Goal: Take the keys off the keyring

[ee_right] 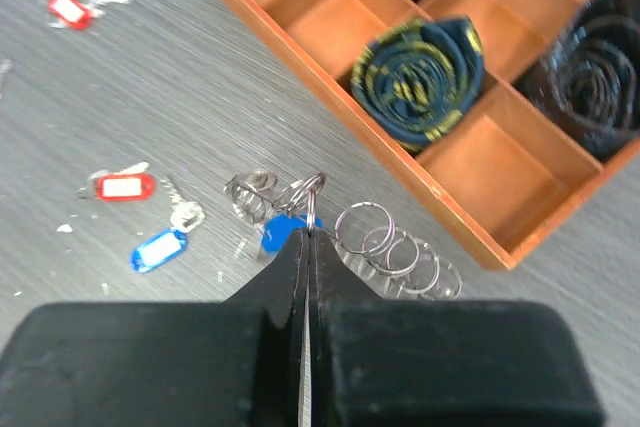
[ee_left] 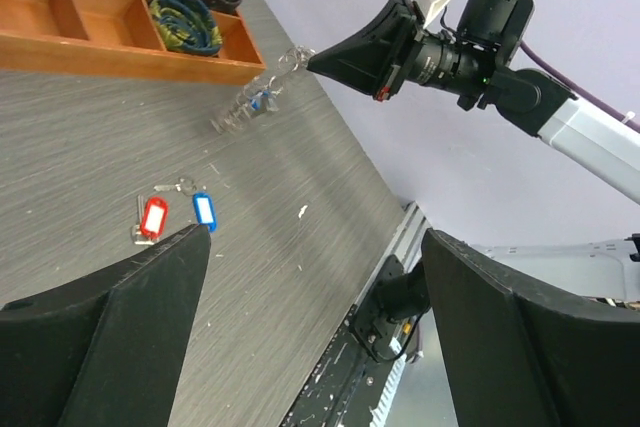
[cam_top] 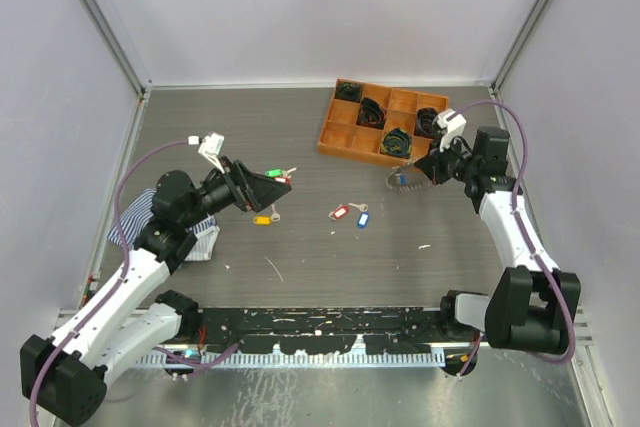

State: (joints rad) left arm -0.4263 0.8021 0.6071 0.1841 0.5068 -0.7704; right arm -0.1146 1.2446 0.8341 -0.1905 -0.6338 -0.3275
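Right gripper (ee_right: 306, 239) clamps keyring (ee_right: 392, 250) at tray's (ee_right: 300, 55) 6 o'clock; left gripper (ee_left: 312, 247) released. Next, by judgement: left grips ringed blue key (ee_right: 278, 237), unthreads.

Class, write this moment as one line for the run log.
phase: key removal | right jaws: shut on keyring | left jaws: open, empty | loose: red-tag key, blue-tag key | at ring: second blue-tag key

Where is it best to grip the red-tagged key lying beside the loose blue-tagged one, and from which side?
Probably the red tag, from straight above, closing across its narrow width: it lies flat with its broad face up, and the blue tag lies apart from it.
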